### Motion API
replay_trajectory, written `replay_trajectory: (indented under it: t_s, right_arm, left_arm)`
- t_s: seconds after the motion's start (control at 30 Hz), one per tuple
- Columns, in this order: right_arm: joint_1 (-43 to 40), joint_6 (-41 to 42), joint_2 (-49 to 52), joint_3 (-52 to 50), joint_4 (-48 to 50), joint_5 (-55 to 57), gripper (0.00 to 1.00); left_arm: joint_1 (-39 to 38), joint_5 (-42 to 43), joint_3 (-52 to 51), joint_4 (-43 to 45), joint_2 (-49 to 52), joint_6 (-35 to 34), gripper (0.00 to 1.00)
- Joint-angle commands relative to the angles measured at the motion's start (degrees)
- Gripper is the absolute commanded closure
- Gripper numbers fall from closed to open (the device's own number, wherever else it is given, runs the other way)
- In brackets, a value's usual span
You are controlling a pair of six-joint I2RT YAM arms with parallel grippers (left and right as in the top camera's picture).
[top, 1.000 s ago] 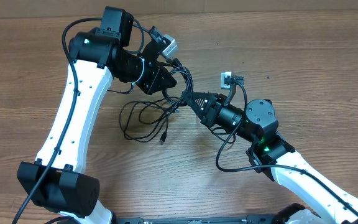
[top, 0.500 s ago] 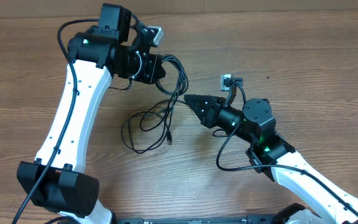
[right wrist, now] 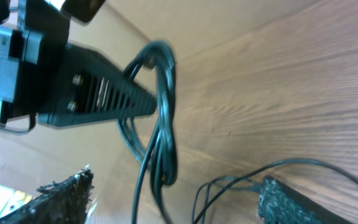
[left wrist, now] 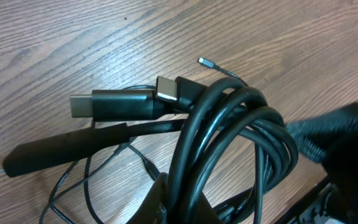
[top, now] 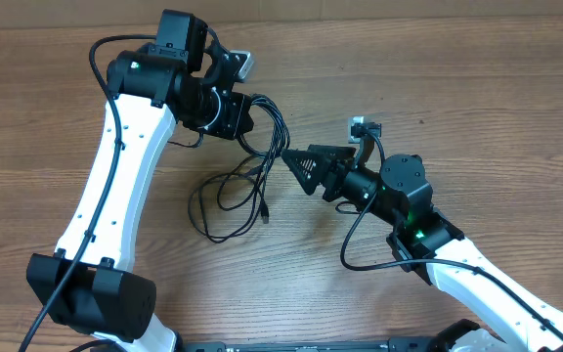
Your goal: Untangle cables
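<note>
My left gripper [top: 252, 110] is shut on the cables [top: 275, 125], a bundle of black loops held above the table. In the left wrist view the cables [left wrist: 229, 124] pass between my left gripper's [left wrist: 166, 190] closed fingers. Two black plug ends [left wrist: 114, 102] stick out to the left and a thin silvery tip [left wrist: 202, 60] points away. Loose thin strands [top: 225, 200] trail down onto the wood. My right gripper [top: 297, 166] stands open just right of the bundle. In the right wrist view its fingers [right wrist: 67, 196] are wide apart, and strands of the cables [right wrist: 160, 124] hang between them untouched.
The wooden table [top: 477, 88] lies under everything. The left arm's white link [top: 115, 166] runs down the left side, and the right arm [top: 409, 196] comes in from the lower right. A small grey wrist camera sits on the right arm's bracket.
My right gripper was shut at the cables and has opened, letting go. My left gripper has drawn the bundle down and to the left, and the loose strands have spread a little.
</note>
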Motion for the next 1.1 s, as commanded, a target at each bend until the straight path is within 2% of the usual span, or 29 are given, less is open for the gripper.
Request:
replay_trajectory:
  t_s: [0.0,0.1,0.13,0.17,0.23,0.37,0.4,0.53,0.67,0.8,0.97,1.07]
  right_arm:
    - [-0.2,-3.5,-0.5,0.4,1.0,3.3,0.13]
    - [-0.2,-4.6,-0.5,0.4,0.7,3.2,0.14]
    - [-0.2,-5.1,-0.5,0.4,0.7,3.1,0.19]
    - [-0.2,-5.1,-0.5,0.4,0.7,3.1,0.31]
    - [-0.2,-6.2,-0.5,0.4,0.7,3.1,0.41]
    - [-0.2,-10.5,-0.5,0.4,0.0,2.6,0.86]
    - [-0.2,-10.5,-0.5,0.4,-0.2,2.6,0.9]
    - [-0.2,-10.5,-0.5,0.4,-1.2,2.6,0.94]
    - [-0.2,-10.4,-0.5,0.4,-1.4,2.6,0.94]
    - [-0.1,-10.4,-0.5,0.4,-3.4,1.9,0.94]
    - [-0.1,-10.5,-0.5,0.4,-6.8,-0.7,0.95]
    - [-0.1,-10.9,-0.5,0.4,-6.6,-2.6,0.96]
  left_arm:
    - [-0.3,2.3,0.5,-0.6,-0.6,3.3,0.96]
    - [-1.4,6.5,0.5,-0.7,-0.6,5.0,0.95]
    - [-1.9,6.8,0.5,-0.7,-0.6,5.2,0.96]
    - [-2.9,6.8,0.5,-0.7,-0.6,5.2,0.95]
    - [-4.3,6.8,0.5,-0.7,-0.6,5.4,0.96]
    - [-7.5,2.6,0.5,-0.4,-0.6,5.2,0.96]
    - [-7.8,1.5,0.5,-0.2,-0.6,4.6,0.96]
    - [-7.9,-5.3,0.5,0.4,-0.6,-1.6,0.96]
    - [-7.6,-8.3,0.5,1.1,-0.6,-5.6,0.96]
    - [-7.6,-12.2,0.5,3.3,-0.6,-12.8,0.96]
    - [-7.5,-12.7,0.5,6.3,-0.6,-17.6,0.96]
    - [-7.5,-16.9,0.5,6.6,-0.6,-22.1,0.96]
